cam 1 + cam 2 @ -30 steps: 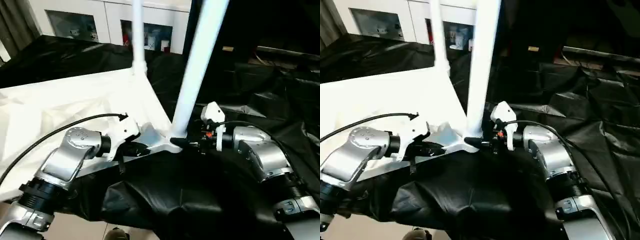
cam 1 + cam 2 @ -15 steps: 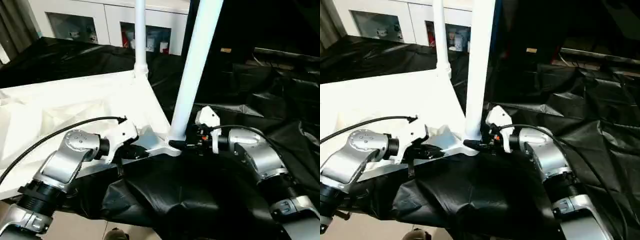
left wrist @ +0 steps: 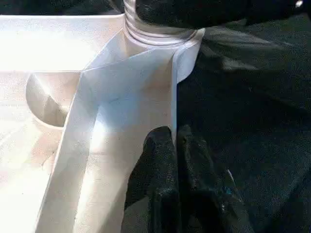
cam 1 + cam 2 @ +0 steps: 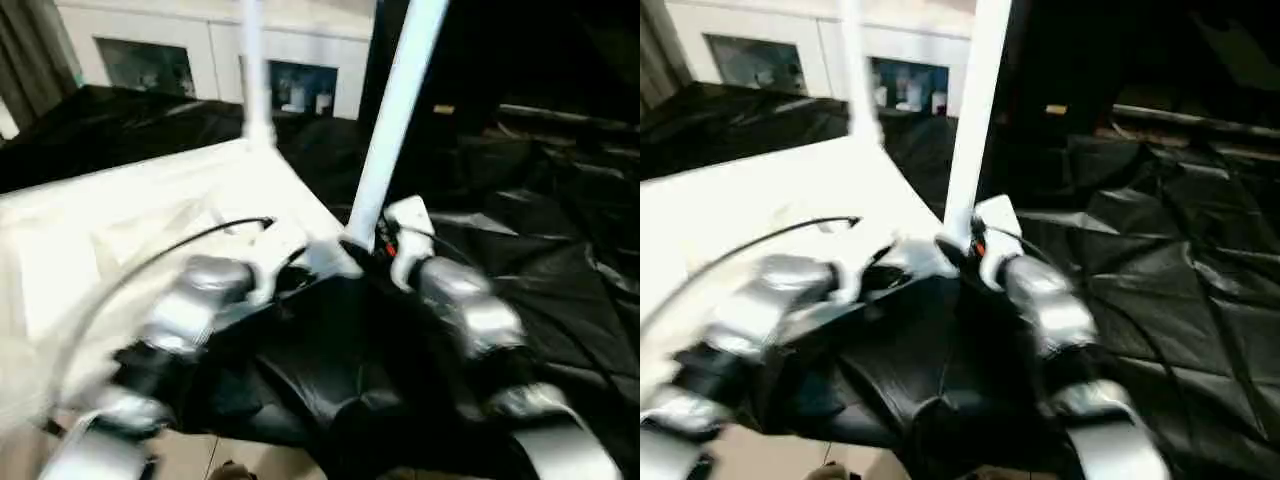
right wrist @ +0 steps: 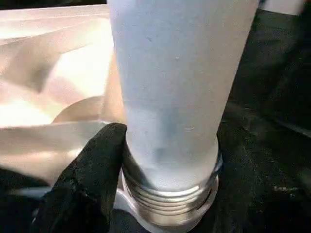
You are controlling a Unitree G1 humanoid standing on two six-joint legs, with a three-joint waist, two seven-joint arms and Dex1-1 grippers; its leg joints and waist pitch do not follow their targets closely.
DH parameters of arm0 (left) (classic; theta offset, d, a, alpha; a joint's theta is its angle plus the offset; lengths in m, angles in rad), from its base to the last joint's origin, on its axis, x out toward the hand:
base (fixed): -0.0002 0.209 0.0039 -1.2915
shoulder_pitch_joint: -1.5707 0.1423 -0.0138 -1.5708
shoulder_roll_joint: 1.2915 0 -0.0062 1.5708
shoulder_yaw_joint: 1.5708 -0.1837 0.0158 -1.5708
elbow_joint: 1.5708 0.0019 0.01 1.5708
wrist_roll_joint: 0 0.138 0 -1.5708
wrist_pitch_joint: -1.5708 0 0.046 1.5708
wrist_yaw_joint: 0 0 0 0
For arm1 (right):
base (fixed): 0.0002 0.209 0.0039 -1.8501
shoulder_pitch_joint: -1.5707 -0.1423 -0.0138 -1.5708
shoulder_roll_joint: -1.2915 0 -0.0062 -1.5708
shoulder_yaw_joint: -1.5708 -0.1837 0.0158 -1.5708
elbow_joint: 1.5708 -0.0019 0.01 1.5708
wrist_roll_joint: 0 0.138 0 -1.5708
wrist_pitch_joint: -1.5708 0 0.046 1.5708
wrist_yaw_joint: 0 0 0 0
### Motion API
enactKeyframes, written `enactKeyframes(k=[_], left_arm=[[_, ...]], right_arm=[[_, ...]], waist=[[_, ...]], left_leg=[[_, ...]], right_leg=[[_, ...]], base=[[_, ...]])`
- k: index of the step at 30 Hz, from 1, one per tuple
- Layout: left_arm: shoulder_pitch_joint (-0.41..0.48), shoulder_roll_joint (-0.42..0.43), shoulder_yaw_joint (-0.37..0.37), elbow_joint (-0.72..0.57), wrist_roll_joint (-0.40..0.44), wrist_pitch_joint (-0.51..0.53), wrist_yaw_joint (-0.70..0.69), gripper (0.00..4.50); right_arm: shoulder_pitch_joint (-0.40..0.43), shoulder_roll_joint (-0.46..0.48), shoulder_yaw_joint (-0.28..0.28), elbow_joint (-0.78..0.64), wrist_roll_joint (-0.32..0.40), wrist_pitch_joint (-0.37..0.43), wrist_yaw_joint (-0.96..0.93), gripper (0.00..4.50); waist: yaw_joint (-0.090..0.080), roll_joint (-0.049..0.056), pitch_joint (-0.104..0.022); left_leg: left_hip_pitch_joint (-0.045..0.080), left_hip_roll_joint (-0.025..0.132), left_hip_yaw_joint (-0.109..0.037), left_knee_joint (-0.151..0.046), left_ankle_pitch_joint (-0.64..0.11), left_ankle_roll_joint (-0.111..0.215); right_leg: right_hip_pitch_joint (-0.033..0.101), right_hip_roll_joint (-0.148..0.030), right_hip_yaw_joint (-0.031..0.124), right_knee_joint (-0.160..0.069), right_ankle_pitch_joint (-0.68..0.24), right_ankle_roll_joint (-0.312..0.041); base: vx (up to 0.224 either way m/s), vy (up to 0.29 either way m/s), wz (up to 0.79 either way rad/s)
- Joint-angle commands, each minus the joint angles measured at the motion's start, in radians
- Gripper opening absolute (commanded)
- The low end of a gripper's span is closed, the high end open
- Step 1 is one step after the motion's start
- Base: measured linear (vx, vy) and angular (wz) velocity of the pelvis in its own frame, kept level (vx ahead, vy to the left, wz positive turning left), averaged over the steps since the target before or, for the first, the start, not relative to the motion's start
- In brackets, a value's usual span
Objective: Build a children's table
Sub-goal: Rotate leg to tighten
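The upturned table top [image 4: 120,215] lies on the black-draped work table [image 4: 560,250]. At its nearest corner the left gripper [image 3: 176,160] pinches the rim with fingers pressed together, while the right gripper [image 5: 165,160] grips the near leg [image 4: 395,120] at its threaded base. Beyond stands a second leg [image 4: 253,75]. Two corners' legs cannot be seen. Since a second ago, both arms have swung inward.
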Motion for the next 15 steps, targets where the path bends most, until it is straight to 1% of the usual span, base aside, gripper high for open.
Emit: enactKeyframes(k=[1,2,3,4,5,6,7,9,11,12,13,14,15], left_arm=[[-0.040,-0.076,-0.017,-0.015,-0.021,-0.021,0.033,0.00],[-0.042,-0.083,-0.020,-0.012,-0.022,-0.023,0.036,0.00],[-0.042,-0.087,-0.024,-0.010,-0.019,-0.027,0.039,0.00],[-0.043,-0.086,-0.026,-0.009,-0.016,-0.030,0.038,0.00],[-0.042,-0.082,-0.026,-0.008,-0.012,-0.032,0.036,0.00],[-0.041,-0.073,-0.023,-0.008,-0.011,-0.036,0.030,0.00],[-0.041,-0.073,-0.023,-0.008,-0.011,-0.036,0.030,0.00],[-0.027,-0.037,-0.027,-0.021,-0.014,-0.054,-0.010,0.00],[-0.021,-0.029,-0.028,-0.026,-0.014,-0.058,-0.023,0.00],[0.005,0.015,-0.039,-0.052,-0.021,-0.092,-0.097,0.00],[0.014,0.028,-0.043,-0.061,-0.022,-0.097,-0.118,0.00],[0.031,0.064,-0.056,-0.073,-0.018,-0.139,-0.166,0.00],[0.031,0.064,-0.056,-0.073,-0.018,-0.139,-0.166,0.00]], right_arm=[[0.015,0.083,0.041,0.092,0.017,0.031,0.025,3.04],[0.011,0.091,0.036,0.095,0.024,0.028,0.031,3.25],[0.007,0.096,0.032,0.095,0.029,0.027,0.039,3.39],[0.003,0.096,0.032,0.092,0.032,0.028,0.051,3.39],[-0.003,0.094,0.028,0.090,0.033,0.027,0.066,3.42],[-0.005,0.085,0.027,0.084,0.031,0.022,0.082,3.53],[-0.005,0.085,0.027,0.084,0.031,0.022,0.082,3.79],[-0.006,0.049,0.031,0.063,0.032,0.015,0.146,3.79],[-0.005,0.037,0.036,0.057,0.033,0.012,0.166,3.79],[0.007,-0.012,0.060,0.026,0.025,-0.017,0.250,3.79],[0.009,-0.026,0.065,0.020,0.021,-0.027,0.274,3.79],[0.019,-0.059,0.077,-0.005,0.024,-0.035,0.340,3.79],[0.019,-0.059,0.077,-0.005,0.024,-0.035,0.340,3.79]], waist=[[-0.003,0.014,-0.069],[-0.004,0.013,-0.069],[-0.002,0.014,-0.071],[-0.002,0.014,-0.071],[-0.004,0.013,-0.071],[-0.004,0.014,-0.071],[-0.004,0.014,-0.072],[-0.004,0.014,-0.074],[-0.004,0.014,-0.074],[-0.004,0.014,-0.075],[-0.001,0.014,-0.078],[-0.003,0.017,-0.081],[-0.002,0.015,-0.084]], left_leg=[[0.006,-0.007,0.005,-0.075,-0.334,-0.019],[0.006,-0.007,0.005,-0.075,-0.335,-0.013],[0.007,-0.006,0.005,-0.074,-0.332,-0.009],[0.007,-0.006,0.005,-0.074,-0.332,-0.009],[-0.001,-0.006,0.003,-0.078,-0.324,-0.004],[0.000,-0.006,0.003,-0.078,-0.324,-0.004],[0.000,-0.005,0.004,-0.077,-0.319,-0.003],[-0.002,-0.005,0.004,-0.077,-0.314,0.000],[-0.002,-0.004,0.004,-0.077,-0.309,0.002],[-0.003,-0.004,0.005,-0.077,-0.302,0.004],[-0.004,-0.002,0.003,-0.077,-0.290,0.009],[-0.008,-0.001,0.005,-0.076,-0.264,0.012],[-0.008,-0.001,0.007,-0.075,-0.240,0.017]], right_leg=[[0.040,-0.067,0.039,-0.105,-0.443,-0.122],[0.040,-0.066,0.039,-0.107,-0.448,-0.119],[0.039,-0.066,0.040,-0.106,-0.428,-0.123],[0.039,-0.066,0.040,-0.106,-0.428,-0.123],[0.045,-0.066,0.039,-0.102,-0.416,-0.123],[0.043,-0.065,0.038,-0.103,-0.416,-0.123],[0.043,-0.066,0.040,-0.102,-0.407,-0.127],[0.046,-0.067,0.040,-0.101,-0.399,-0.132],[0.046,-0.067,0.041,-0.100,-0.389,-0.136],[0.048,-0.068,0.041,-0.100,-0.382,-0.138],[0.051,-0.070,0.042,-0.097,-0.358,-0.144],[0.054,-0.069,0.043,-0.090,-0.309,-0.159],[0.056,-0.067,0.043,-0.088,-0.266,-0.170]], base=[[0.000,0.000,0.00],[0.000,0.000,0.00],[0.000,0.000,0.00],[0.000,0.000,0.00],[0.000,0.000,0.00],[0.000,0.000,0.00],[0.000,0.000,0.00],[0.000,0.000,0.00],[0.000,0.000,0.00],[0.000,0.000,0.00],[0.000,0.000,0.00],[0.000,0.000,0.00],[0.000,0.000,0.00]])
